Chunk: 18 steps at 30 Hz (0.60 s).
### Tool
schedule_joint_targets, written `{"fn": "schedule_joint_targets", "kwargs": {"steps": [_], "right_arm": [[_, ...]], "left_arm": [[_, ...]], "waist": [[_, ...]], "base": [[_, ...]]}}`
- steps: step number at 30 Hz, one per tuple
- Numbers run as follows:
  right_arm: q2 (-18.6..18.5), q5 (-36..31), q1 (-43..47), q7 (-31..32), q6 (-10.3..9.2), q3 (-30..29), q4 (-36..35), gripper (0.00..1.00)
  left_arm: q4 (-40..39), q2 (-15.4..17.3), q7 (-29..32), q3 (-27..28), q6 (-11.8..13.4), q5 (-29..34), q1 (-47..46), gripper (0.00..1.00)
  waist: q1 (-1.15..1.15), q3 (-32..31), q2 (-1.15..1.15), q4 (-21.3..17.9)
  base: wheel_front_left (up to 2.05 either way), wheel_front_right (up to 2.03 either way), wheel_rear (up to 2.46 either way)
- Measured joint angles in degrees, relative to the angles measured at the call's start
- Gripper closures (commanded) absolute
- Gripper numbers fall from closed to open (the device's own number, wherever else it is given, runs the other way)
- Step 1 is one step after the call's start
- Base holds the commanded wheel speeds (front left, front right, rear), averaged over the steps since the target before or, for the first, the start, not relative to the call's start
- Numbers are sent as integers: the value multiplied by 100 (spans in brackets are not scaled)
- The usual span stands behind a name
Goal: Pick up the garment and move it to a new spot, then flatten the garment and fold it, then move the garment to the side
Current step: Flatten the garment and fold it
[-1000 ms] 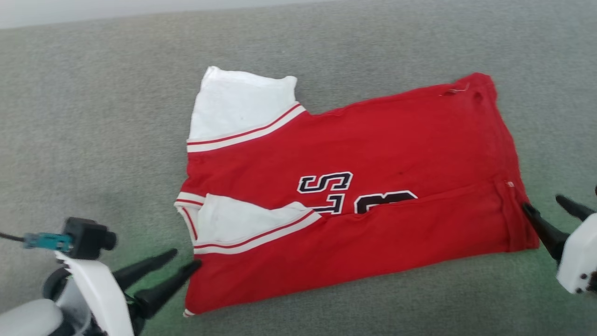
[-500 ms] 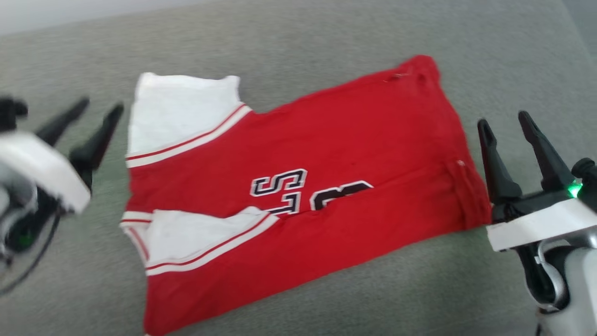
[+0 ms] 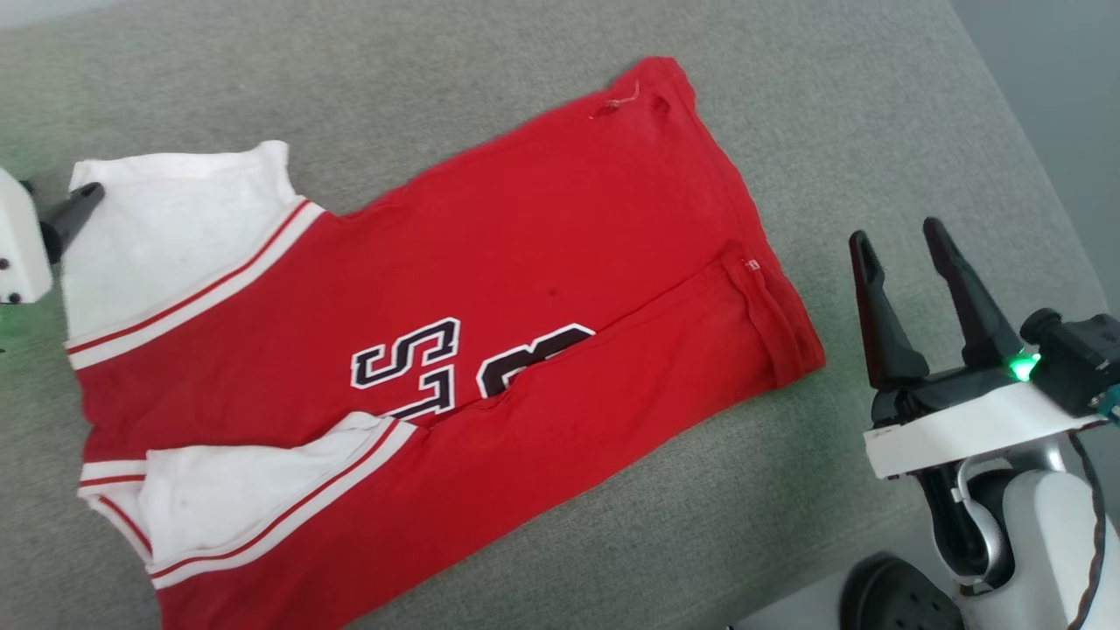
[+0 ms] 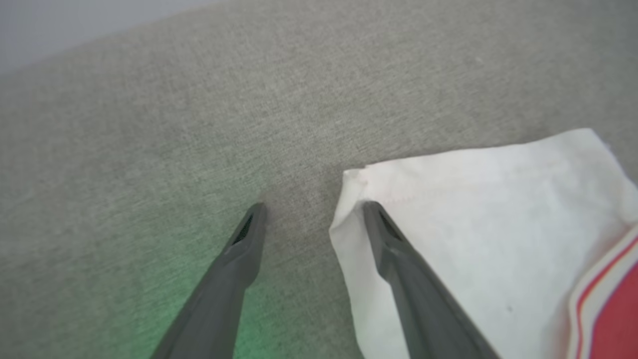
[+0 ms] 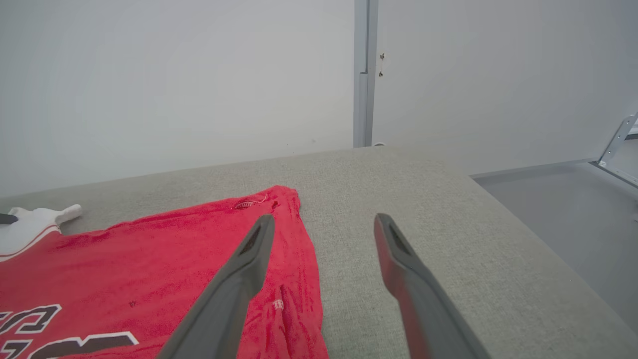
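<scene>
Two grippers spread wide, empty. Bright red thin-fabric jersey with white striped sleeves (image 3: 569,236): sleeve corner at one left gripper (image 4: 311,214) jaw tip, hem just beside right gripper (image 3: 892,236), outside its jaws. Risk: left pinch slips off thin corner; lone pull skews fold on grey woven surface (image 3: 875,105).

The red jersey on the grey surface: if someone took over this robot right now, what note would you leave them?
The jersey lies flat on the grey surface, with its near long edge folded over the lettering.
The left gripper is open and holds nothing; one finger is over the jersey's white corner, the other over bare surface.
The right gripper is open and empty, beside the hem end and clear of the cloth.
Done: spread out, one lengthwise fold in.
Left: probably more folding, then moving it to the side.
</scene>
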Motion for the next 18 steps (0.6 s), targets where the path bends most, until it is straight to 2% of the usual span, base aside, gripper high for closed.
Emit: {"fn": "schedule_joint_targets", "kwargs": {"steps": [4,5,6,7,8,13,18], "right_arm": [[10,48,54,1,0,-11,46,0],[2,53,54,16,0,-22,55,0],[-15,54,49,53,0,-19,63,0],[-44,54,29,87,0,-4,77,0],[-70,60,-20,171,0,24,94,0],[-361,99,-684,975,0,493,403,0],[-639,409,-1979,1901,1,956,1179,0]], "left_arm": [[131,-13,779,171,-78,-690,-94,0],[102,3,905,178,-101,-706,-116,9],[60,24,998,169,-101,-724,-146,52],[-3,38,1037,148,-108,-723,-165,66],[-66,42,1048,137,-108,-723,-172,100],[-411,11,970,90,-125,-702,-188,100],[-684,-89,872,24,-125,-634,-246,100]], "waist": [[0,101,0,-98],[0,115,0,-99],[0,126,0,-91],[0,136,0,-74],[0,143,0,-53],[0,191,0,73],[0,248,0,230]], "base": [[0,0,0],[0,0,0],[0,0,0],[0,0,0],[0,0,0],[0,0,0],[0,0,0]]}}
